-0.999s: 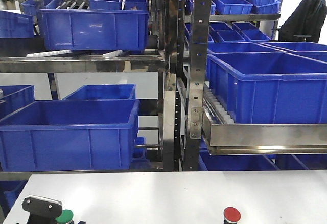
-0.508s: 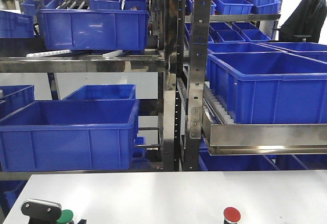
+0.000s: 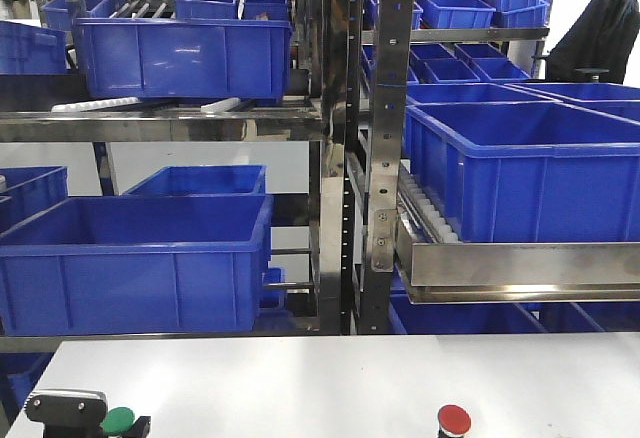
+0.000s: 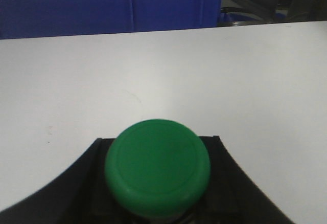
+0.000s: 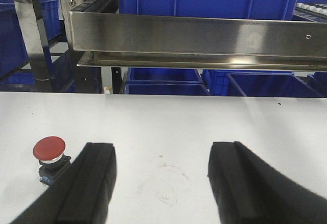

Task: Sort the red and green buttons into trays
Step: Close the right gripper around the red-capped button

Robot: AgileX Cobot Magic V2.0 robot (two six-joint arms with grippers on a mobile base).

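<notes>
Green button (image 4: 157, 169) sits clamped in your left gripper (image 4: 157, 193); a loose hold may drop it. Right gripper (image 5: 162, 183) is spread wide, holding nothing.

The green button (image 4: 157, 166) has a round shiny cap and sits upright between the left hand's black fingers (image 4: 71, 193). The red button (image 5: 50, 153) stands upright on the white counter (image 5: 168, 127).

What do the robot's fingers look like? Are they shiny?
Not shiny. The right end effector has two thick matte black fingers with flat faces. The left end effector is black too, and in the front view it carries a black rounded block with silver screws.
</notes>
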